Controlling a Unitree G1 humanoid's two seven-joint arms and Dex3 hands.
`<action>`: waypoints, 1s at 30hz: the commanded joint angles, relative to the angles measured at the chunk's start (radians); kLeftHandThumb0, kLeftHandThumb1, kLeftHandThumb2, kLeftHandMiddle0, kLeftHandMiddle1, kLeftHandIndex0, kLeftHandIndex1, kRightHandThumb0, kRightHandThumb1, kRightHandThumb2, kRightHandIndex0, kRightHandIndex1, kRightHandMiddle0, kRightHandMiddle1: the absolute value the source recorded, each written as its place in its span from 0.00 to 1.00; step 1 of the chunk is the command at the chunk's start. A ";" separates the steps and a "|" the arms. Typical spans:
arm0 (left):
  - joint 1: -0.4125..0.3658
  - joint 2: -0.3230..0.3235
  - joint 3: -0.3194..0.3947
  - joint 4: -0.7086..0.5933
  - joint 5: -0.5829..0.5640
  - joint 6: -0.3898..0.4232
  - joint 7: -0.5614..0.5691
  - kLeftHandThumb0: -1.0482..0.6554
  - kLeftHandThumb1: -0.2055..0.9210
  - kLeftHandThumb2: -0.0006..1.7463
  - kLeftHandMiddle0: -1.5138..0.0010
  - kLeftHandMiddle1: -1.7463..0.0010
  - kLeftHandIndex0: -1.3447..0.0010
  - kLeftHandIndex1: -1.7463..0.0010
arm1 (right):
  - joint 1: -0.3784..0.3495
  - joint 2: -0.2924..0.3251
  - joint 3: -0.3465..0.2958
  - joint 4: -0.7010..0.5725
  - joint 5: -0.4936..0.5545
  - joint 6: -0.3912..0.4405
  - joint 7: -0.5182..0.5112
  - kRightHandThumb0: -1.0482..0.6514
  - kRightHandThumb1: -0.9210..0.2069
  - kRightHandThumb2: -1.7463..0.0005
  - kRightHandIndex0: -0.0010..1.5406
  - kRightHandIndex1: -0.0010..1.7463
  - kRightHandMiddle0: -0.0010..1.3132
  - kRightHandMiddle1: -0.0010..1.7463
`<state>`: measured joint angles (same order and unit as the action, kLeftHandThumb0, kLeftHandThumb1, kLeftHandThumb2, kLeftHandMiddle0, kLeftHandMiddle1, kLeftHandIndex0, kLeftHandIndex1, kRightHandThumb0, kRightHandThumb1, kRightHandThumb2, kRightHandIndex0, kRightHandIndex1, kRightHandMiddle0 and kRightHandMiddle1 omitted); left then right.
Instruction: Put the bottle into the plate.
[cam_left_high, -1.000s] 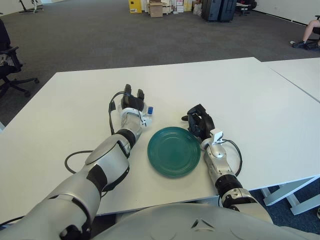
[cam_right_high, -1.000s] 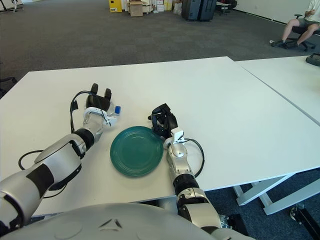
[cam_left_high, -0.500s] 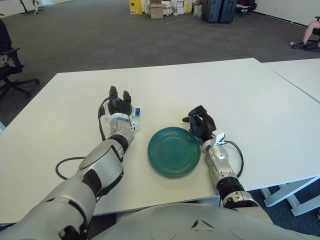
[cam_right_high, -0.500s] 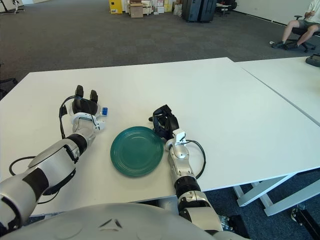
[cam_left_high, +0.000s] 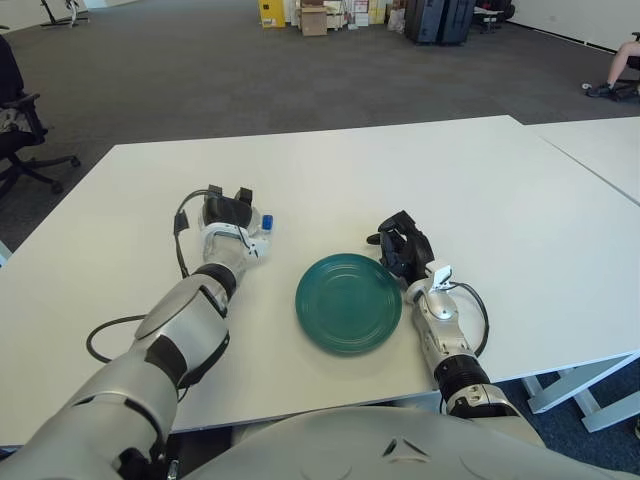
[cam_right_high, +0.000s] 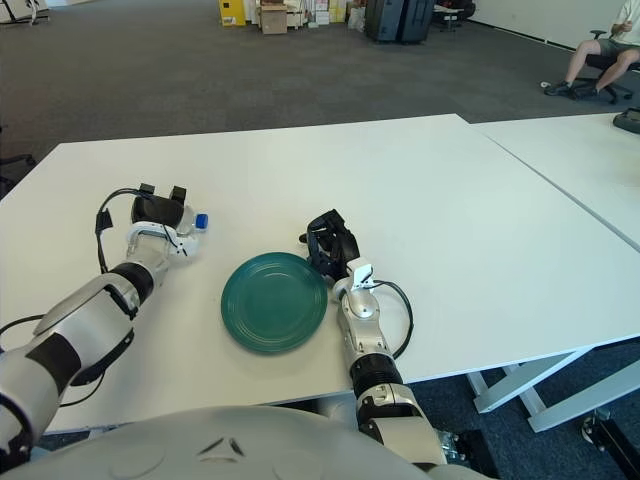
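A small clear bottle with a blue cap (cam_left_high: 264, 223) is held in my left hand (cam_left_high: 228, 214) just above the white table (cam_left_high: 330, 175), left of and a little behind the plate. The cap sticks out to the right of the curled fingers. The round dark-green plate (cam_left_high: 348, 302) lies flat near the table's front edge with nothing on it. My right hand (cam_left_high: 402, 249) shows at the plate's right rim, fingers loosely relaxed and holding nothing.
A black cable (cam_left_high: 118, 328) trails over the table beside my left forearm. A second white table (cam_left_high: 600, 150) stands to the right, across a narrow gap. An office chair (cam_left_high: 18, 130) is on the floor at far left.
My left hand has carried the bottle leftward, away from the plate, and turned so that the cap points right. The right hand and the plate have stayed put.
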<state>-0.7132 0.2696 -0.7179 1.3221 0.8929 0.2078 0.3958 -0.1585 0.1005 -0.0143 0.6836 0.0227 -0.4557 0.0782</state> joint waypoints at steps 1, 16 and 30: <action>0.111 -0.009 0.072 0.033 -0.100 -0.236 -0.050 0.37 0.64 0.61 0.41 0.00 0.66 0.00 | 0.063 -0.016 -0.015 0.054 0.009 0.052 -0.002 0.40 0.18 0.54 0.25 0.71 0.24 1.00; -0.094 0.032 0.309 0.024 -0.295 -0.316 -0.079 0.34 0.46 0.75 0.30 0.00 0.55 0.00 | 0.045 -0.018 -0.015 0.080 0.012 0.042 0.006 0.40 0.18 0.55 0.26 0.69 0.23 1.00; -0.133 0.032 0.422 -0.015 -0.401 -0.395 -0.059 0.34 0.44 0.77 0.27 0.00 0.53 0.00 | 0.040 -0.015 -0.014 0.079 0.009 0.049 0.006 0.40 0.18 0.54 0.28 0.66 0.24 1.00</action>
<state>-0.7967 0.2932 -0.3124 1.3258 0.5043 -0.1693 0.3153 -0.1677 0.0891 -0.0191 0.7088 0.0232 -0.4546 0.0915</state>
